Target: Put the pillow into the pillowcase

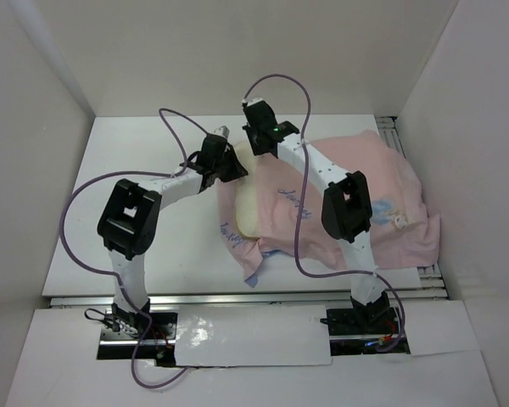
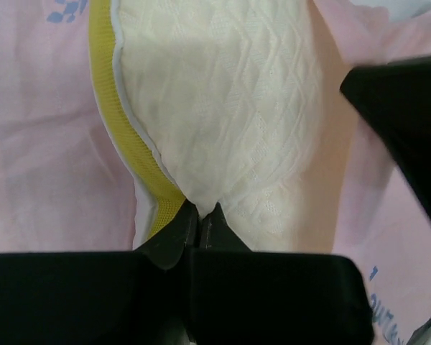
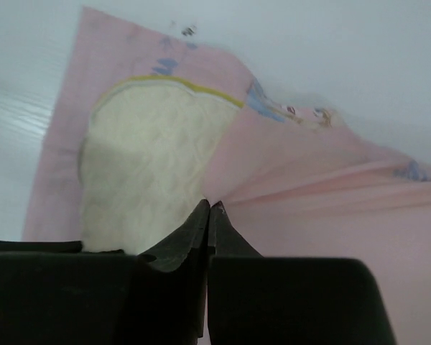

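White walls box in a white worktop (image 1: 144, 144). On it, centre-right, lies the thin pale-pink fabric pillowcase (image 1: 382, 182), with the soft cream-yellow quilted pillow (image 1: 246, 208) showing at its left opening.

Left wrist view: the left gripper (image 2: 199, 215) is clamped on the pillow's seamed edge.

Right wrist view: the right gripper (image 3: 210, 212) is closed, pinching pillowcase fabric, and folds radiate from it.
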Robot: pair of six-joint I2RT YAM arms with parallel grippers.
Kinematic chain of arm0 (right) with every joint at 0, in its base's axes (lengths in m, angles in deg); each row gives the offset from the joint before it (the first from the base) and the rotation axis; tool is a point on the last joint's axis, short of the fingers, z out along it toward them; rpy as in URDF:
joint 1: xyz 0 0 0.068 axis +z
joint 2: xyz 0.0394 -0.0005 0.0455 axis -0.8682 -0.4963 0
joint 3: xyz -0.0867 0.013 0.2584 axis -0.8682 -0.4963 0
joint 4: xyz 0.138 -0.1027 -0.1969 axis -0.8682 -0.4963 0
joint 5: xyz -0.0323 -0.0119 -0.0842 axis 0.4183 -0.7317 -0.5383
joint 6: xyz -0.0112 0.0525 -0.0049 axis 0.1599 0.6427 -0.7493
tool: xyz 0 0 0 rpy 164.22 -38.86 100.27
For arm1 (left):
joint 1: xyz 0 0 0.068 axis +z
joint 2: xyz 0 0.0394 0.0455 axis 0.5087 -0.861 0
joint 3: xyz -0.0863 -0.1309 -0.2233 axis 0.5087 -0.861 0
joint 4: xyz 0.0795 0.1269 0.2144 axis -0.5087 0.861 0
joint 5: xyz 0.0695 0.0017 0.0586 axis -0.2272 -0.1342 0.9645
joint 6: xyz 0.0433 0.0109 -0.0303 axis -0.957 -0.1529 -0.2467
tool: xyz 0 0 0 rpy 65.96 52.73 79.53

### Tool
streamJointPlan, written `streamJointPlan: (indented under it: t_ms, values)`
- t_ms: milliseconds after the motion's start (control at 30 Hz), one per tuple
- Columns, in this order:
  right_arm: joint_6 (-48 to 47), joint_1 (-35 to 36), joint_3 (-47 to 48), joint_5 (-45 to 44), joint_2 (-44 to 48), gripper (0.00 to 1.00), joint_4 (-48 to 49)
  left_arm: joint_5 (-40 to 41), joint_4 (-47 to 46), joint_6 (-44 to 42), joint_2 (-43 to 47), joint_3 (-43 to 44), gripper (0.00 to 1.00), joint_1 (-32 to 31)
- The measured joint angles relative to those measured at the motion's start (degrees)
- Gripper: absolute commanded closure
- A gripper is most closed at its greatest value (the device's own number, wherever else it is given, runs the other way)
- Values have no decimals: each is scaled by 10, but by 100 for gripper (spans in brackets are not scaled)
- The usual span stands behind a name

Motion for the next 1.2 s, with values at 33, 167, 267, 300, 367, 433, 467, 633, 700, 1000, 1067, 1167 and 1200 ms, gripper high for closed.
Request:
streamJointPlan:
  t_ms: [33, 167, 267, 300, 367, 433, 467, 633, 700, 1000, 1067, 1167, 1200]
  values:
    - [-9, 5, 0, 11, 11, 100, 3, 4, -15, -8, 16, -23, 100, -4]
    - [-37, 34, 0, 33, 72, 100, 14, 17, -23, -32, 78, -70, 100, -21]
    - [-57, 57, -1, 58, 128, 100, 15, 26, -33, -56, 139, -96, 100, -37]
    - [-62, 68, -1, 66, 156, 100, 15, 31, -37, -60, 158, -103, 100, -41]
    - [-71, 84, 0, 89, 195, 100, 14, 46, -57, -71, 204, -125, 100, -52]
    - [-76, 103, 10, 118, 226, 100, 5, 59, -70, -76, 245, -139, 100, -63]
    - [-78, 112, 19, 134, 237, 100, 0, 66, -77, -77, 261, -142, 100, -68]
    - [-81, 143, 66, 194, 250, 100, -33, 95, -117, -75, 294, -138, 100, -72]
    - [-83, 143, 86, 205, 242, 100, -46, 103, -122, -74, 291, -130, 100, -73]
    - [-66, 115, 94, 254, 234, 100, -65, 113, -125, -39, 276, -125, 100, -86]
    - [-54, 101, 86, 287, 234, 100, -60, 118, -118, -35, 276, -125, 100, -89]
    - [-33, 78, 69, 345, 232, 100, -47, 125, -99, -25, 277, -127, 93, -90]
    - [-27, 73, 64, 359, 230, 100, -44, 129, -92, -24, 277, -130, 86, -90]
